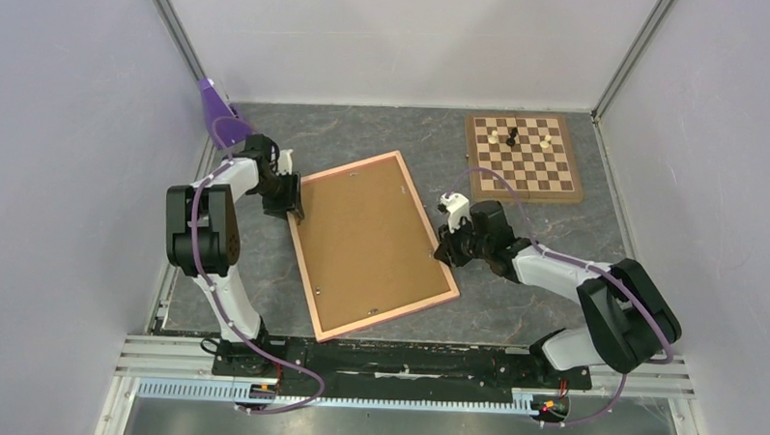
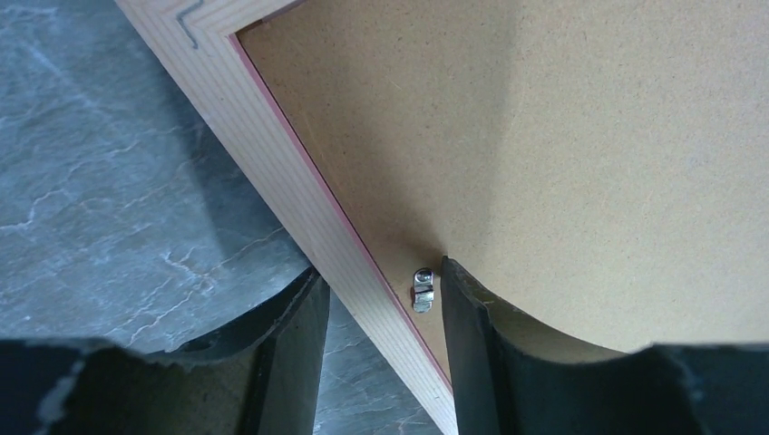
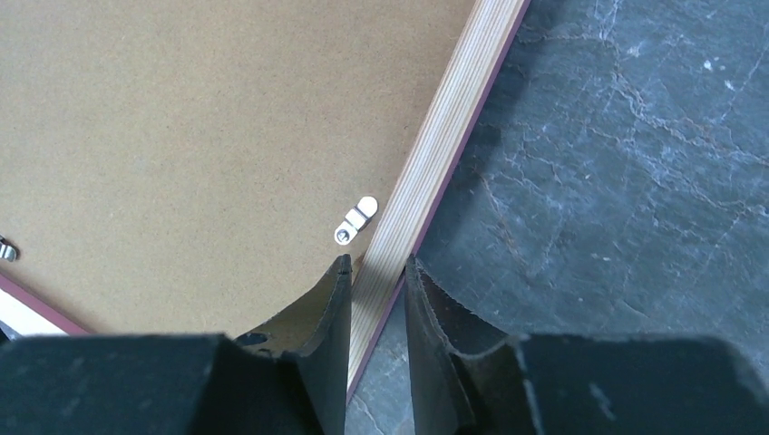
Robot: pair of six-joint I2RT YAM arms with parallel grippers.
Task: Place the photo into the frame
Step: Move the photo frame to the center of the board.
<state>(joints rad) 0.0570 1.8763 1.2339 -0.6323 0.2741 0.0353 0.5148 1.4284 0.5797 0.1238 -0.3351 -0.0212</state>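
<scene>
The frame (image 1: 309, 265) lies face down on the table, its pale wood back up, with the brown backing board (image 1: 366, 238) seated in it. The photo is hidden. My left gripper (image 1: 293, 200) is open at the frame's left rail (image 2: 299, 195). One finger is outside the rail and the other is on the board beside a metal clip (image 2: 423, 288). My right gripper (image 1: 448, 244) straddles the right rail (image 3: 426, 172). Its jaws are closed to the rail's width, just below a white clip (image 3: 355, 220).
A chessboard (image 1: 524, 157) with a few pieces sits at the back right. A purple object (image 1: 214, 105) stands at the back left corner. White walls enclose the grey marbled table (image 1: 542, 310).
</scene>
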